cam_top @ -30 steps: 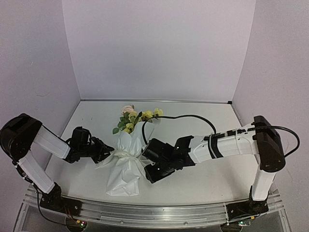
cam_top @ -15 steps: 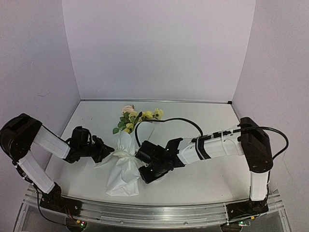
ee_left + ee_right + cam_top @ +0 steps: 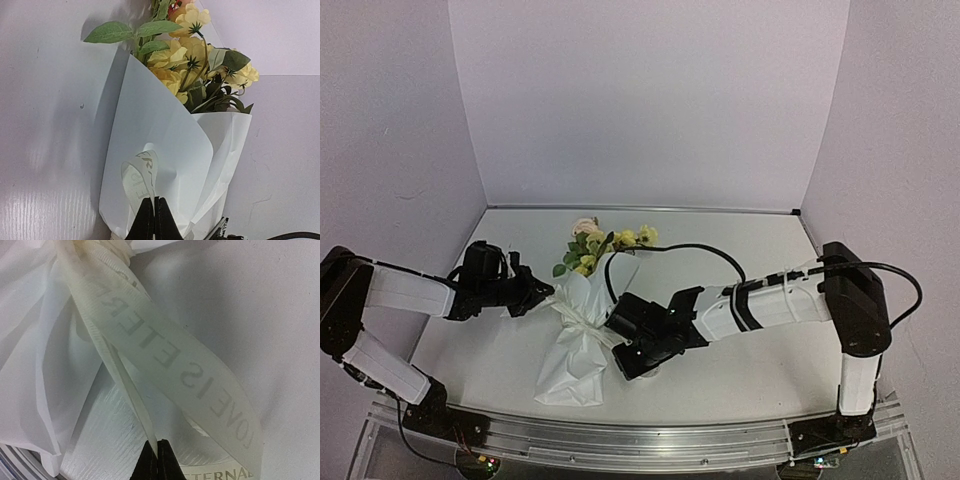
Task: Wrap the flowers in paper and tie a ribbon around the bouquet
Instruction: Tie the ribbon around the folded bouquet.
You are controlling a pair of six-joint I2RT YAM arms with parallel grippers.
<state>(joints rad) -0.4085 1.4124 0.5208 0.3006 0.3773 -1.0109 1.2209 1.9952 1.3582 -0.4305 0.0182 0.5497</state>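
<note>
The bouquet (image 3: 578, 335) lies on the table (image 3: 750, 250) between my arms. My left pincer (image 3: 154, 220) is pinched on a ribbon (image 3: 137, 177) loop, my right pincer (image 3: 157, 460) on its tail. Pull outward evenly and low, cinching without dragging.

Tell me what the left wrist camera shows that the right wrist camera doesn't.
Left wrist only: the flowers rising from the open top of the paper cone. Right wrist only: readable lettering on the ribbon, which runs up to the tie. Both: paper, ribbon, and a shut gripper pinching ribbon, the left gripper in one, the right gripper in the other.
</note>
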